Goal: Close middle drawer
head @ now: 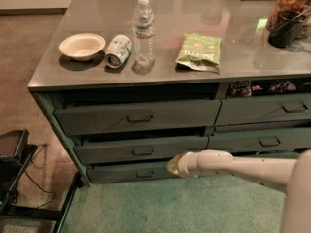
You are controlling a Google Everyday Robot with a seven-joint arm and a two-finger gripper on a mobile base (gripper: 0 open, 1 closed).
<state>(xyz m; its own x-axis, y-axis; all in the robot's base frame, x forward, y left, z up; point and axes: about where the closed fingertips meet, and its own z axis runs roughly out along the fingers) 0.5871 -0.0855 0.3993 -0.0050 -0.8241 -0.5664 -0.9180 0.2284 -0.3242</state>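
1. Spanning the view, a grey-topped cabinet [73, 84] carries two drawer stacks.
2. The middle drawer [112, 152] of the wide left stack stands slightly pulled out, under the taller top drawer [97, 118].
3. The gripper [173, 165] sits by its lower right corner; whether it is open or closed cannot be told.

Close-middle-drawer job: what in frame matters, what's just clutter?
In play: middle drawer, looks slightly out; gripper, low in front of the left drawer stack, by that drawer's lower right corner.
Clutter, all on the counter: bowl, can on its side, water bottle, green snack bag.
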